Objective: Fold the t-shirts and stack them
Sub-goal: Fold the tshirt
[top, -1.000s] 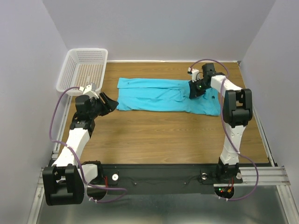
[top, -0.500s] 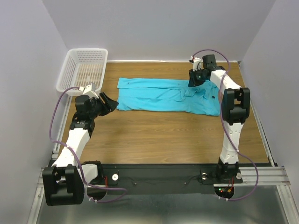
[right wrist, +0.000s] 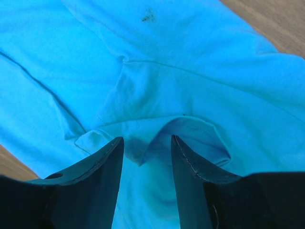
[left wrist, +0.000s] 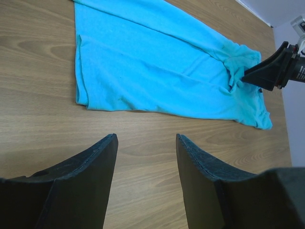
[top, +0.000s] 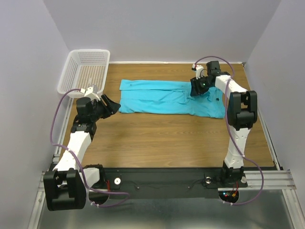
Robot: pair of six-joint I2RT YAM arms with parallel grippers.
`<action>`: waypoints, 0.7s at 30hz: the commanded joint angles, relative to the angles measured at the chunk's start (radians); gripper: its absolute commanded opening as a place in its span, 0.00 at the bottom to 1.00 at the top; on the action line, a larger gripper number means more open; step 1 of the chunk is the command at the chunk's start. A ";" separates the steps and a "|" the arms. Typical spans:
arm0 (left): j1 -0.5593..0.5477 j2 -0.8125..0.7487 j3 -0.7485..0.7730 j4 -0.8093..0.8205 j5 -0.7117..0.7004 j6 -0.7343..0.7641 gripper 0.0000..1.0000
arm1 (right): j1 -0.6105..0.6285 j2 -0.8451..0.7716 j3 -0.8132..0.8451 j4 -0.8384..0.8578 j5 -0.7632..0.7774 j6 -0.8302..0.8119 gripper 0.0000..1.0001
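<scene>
Overhead, the plain turquoise short-sleeved cloth t-shirt (top: 162,99) is seen laid as a long band on the wooden table (top: 167,143), with the right end effector (top: 196,88) over its right end and the left end effector (top: 113,106) just off its left edge. From the left wrist, spread fingers (left wrist: 86,181) are shown with only table between them, seemingly kept ready. From the right wrist, parted fingers (right wrist: 86,183) are shown above a rumpled sleeve fold (right wrist: 190,136), with nothing pinched.

The t-shirt (top: 162,98) is soft, matt turquoise cloth, lightly creased — under it the table (top: 167,138) shows smooth, faintly glossy wood grain, and the basket (top: 89,51) to the shirt's left is white plastic mesh.
</scene>
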 commanded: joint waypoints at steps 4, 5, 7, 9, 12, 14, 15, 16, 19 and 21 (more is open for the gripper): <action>0.006 -0.018 0.000 0.031 0.016 0.019 0.63 | 0.006 -0.004 0.045 0.012 -0.071 0.025 0.46; 0.006 -0.017 -0.002 0.031 0.019 0.019 0.63 | 0.006 -0.005 0.042 0.010 -0.072 0.026 0.45; 0.007 -0.012 0.001 0.033 0.022 0.019 0.63 | 0.004 0.000 0.040 0.006 -0.077 0.031 0.43; 0.007 -0.015 0.003 0.031 0.022 0.019 0.63 | 0.006 0.005 0.042 0.003 -0.077 0.035 0.41; 0.009 -0.020 0.000 0.031 0.020 0.021 0.63 | 0.006 0.012 0.043 0.001 -0.066 0.042 0.40; 0.009 -0.023 -0.002 0.031 0.019 0.021 0.63 | 0.006 0.012 0.046 -0.002 -0.060 0.043 0.38; 0.009 -0.021 -0.005 0.031 0.020 0.022 0.63 | 0.006 0.014 0.046 -0.004 -0.057 0.043 0.37; 0.009 -0.023 -0.005 0.031 0.020 0.021 0.63 | 0.004 0.014 0.045 -0.004 -0.057 0.043 0.36; 0.010 -0.023 -0.008 0.031 0.022 0.022 0.63 | 0.006 0.022 0.057 -0.010 -0.052 0.046 0.30; 0.010 -0.023 -0.010 0.033 0.020 0.021 0.63 | 0.006 0.032 0.068 -0.011 -0.049 0.051 0.23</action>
